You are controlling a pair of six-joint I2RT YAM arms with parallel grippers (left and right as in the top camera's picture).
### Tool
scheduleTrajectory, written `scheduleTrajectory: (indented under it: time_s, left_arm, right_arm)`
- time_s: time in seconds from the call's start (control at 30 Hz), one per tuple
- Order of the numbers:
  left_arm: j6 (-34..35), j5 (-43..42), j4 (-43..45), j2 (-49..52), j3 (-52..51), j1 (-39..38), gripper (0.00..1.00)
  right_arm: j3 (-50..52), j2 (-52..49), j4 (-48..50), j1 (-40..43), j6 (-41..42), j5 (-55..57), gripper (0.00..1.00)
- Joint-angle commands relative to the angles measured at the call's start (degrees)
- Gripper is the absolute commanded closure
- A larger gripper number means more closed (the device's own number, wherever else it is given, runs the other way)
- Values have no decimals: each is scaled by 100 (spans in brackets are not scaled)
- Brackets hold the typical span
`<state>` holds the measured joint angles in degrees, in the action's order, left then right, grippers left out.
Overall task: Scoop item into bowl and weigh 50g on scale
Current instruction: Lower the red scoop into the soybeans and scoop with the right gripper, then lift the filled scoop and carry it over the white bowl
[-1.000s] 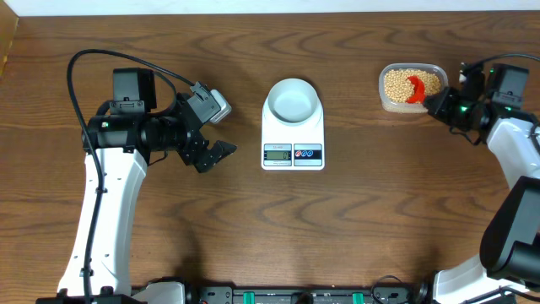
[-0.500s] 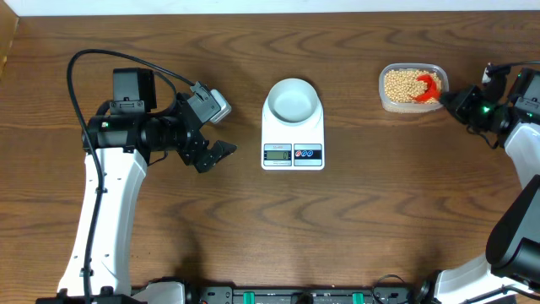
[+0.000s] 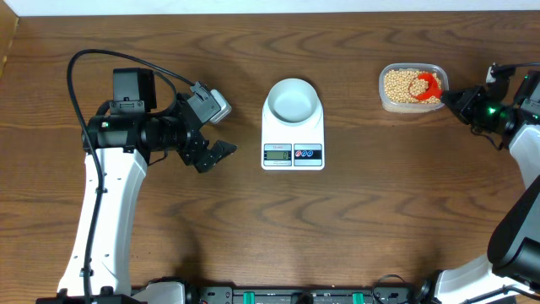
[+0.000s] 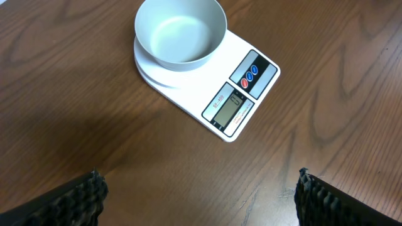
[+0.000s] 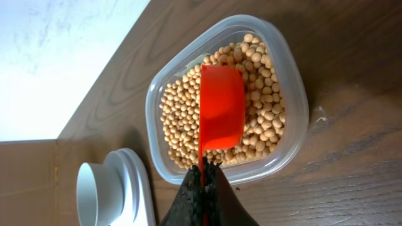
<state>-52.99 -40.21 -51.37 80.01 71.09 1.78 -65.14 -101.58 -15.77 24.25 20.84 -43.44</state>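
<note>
Hanging at centre-left of the overhead view, the left gripper (image 3: 218, 152) gapes wide, holding nothing. Mid-frame, the smooth pale bowl (image 3: 293, 99) sits empty on the flat white scale (image 3: 293, 160). Upper right, small round beans (image 3: 399, 84) fill a clear plastic container (image 3: 385, 102). The nearer right gripper (image 3: 456, 100) pinches the handle of a glossy red scoop (image 3: 429, 84), whose long axis points leftward over them.

Overhead straight down; wrist views close, oblique; all share scale (image 3: 293, 135).
</note>
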Motion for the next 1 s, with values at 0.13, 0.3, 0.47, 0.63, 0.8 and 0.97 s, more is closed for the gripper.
scheduleTrajectory:
  time_s: [0.13,0.3,0.47,0.63,0.8,0.97]
  left_arm:
    - [-98,-66,-22,-63,103,2,2]
    - [-98,-66,-20,-63,105,2,2]
    - [-98,-66,-20,-63,103,2,2]
    - [-98,-66,-20,-63,103,2,2]
    - [-98,-66,-22,-63,103,2,2]
    - [-98,-66,-20,-63,103,2,2]
  right_arm:
    - [-4,-66,37,83,59,-417,99]
    - [-4,-66,160,85,103,-616,99]
    - [-4,-66,229,83,146,-669,99]
    - [-4,-66,229,85,446,-721,99]
    - [-4,-66,236,107,579,-920,99]
    - [-4,-66,374,160,798,-1272,99]
